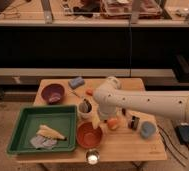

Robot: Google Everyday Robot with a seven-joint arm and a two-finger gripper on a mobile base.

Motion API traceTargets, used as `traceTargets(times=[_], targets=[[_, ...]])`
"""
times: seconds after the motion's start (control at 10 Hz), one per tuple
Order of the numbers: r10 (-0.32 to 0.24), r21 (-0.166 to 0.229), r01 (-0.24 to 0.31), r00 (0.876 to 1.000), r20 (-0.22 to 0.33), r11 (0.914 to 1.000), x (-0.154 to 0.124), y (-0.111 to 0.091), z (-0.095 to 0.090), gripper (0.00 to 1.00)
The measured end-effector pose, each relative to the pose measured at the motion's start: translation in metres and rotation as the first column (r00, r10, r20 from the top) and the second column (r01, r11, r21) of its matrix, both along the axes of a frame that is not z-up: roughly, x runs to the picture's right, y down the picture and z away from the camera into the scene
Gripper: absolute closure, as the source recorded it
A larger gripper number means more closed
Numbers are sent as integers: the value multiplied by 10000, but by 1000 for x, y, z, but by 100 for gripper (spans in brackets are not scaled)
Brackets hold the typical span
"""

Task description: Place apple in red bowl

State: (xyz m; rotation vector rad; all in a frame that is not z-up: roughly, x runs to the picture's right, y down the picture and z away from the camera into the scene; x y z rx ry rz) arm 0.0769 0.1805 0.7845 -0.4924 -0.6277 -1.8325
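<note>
1. The apple (113,123) lies on the table (123,147), just beside the upper right rim of the red bowl (89,135) and not yet in it.
2. The red bowl stands near the table's front edge, between the apple and the green tray (63,117). Nothing shows inside it.
3. The end effector (96,120) hangs low at the end of the white arm (148,102), just left of the apple and about over the bowl's far rim. It is released and holds nothing.
4. The step in hand looks like the reach for the apple. To do it well, shift the end effector right until it is centred over the fruit, with one finger on each side.
5. Come straight down and close at the widest part. A glancing touch could send the round fruit rolling.
6. Keep clear of the mug (84,106) on the left and the small dark object (134,121) just right of the apple. The elongated orange piece (89,92) behind the arm is not the target.
7. The carry to the bowl is short, so lift only enough to clear the rim and let go low.
</note>
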Motion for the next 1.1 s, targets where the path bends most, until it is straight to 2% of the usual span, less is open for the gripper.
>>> traceTargets(times=[0.1, 0.3, 0.5, 0.7, 1.0, 1.1], targets=[[141, -12, -141, 9999, -65, 9999, 6, 8, 16, 20], [502, 91, -501, 9986, -137, 9987, 16, 11, 37, 20], [775, 256, -772, 9969, -113, 9967, 28, 2, 43, 20], [1160, 446, -1160, 9932, 28, 9922, 36, -19, 35, 20], [1483, 734, -1496, 9887, 221, 9860, 45, -63, 5, 20], [1509, 766, -1521, 9883, 221, 9854, 46, -67, 2, 20]])
